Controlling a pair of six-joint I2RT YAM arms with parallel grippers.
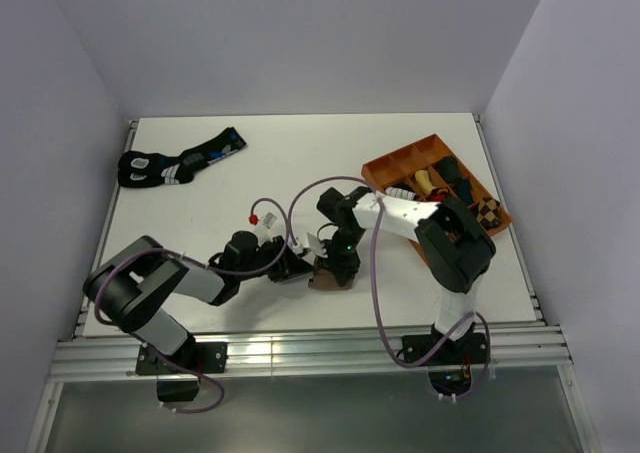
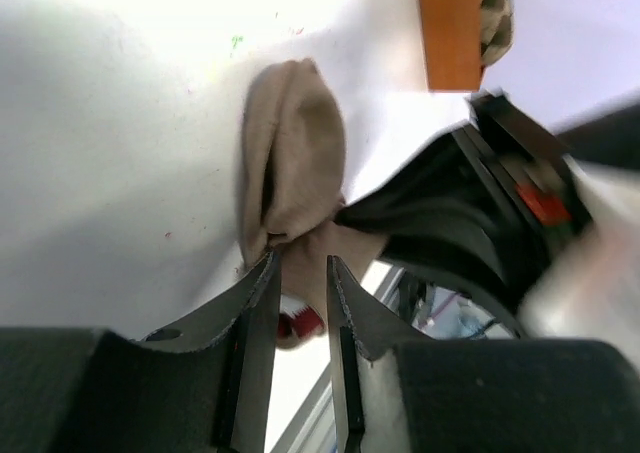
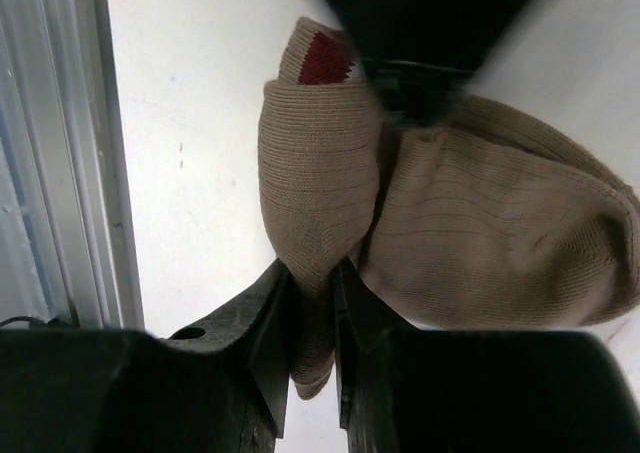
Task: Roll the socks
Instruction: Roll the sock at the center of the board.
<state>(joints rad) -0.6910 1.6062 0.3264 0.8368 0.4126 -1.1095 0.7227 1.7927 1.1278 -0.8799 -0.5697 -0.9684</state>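
The tan-brown sock (image 1: 328,276) lies bunched into a loose bundle near the table's front middle, between my two grippers. My right gripper (image 3: 312,273) is shut on a fold of the sock (image 3: 320,173), and the cloth hangs down between its jaws. The maroon-and-white cuff (image 3: 325,61) shows at the bundle's far end. My left gripper (image 2: 301,268) faces the sock (image 2: 295,153) from the other side. Its jaws stand apart, with cloth just at their tips and a bit of the red cuff (image 2: 300,323) showing through the gap. In the top view the left gripper (image 1: 300,265) and right gripper (image 1: 335,263) almost meet.
A pair of black socks (image 1: 180,163) with blue and white marks lies at the back left. An orange compartment tray (image 1: 385,163) holding rolled bundles stands at the right. Its corner (image 2: 450,33) appears in the left wrist view. The table's metal front rail (image 3: 70,173) runs close by.
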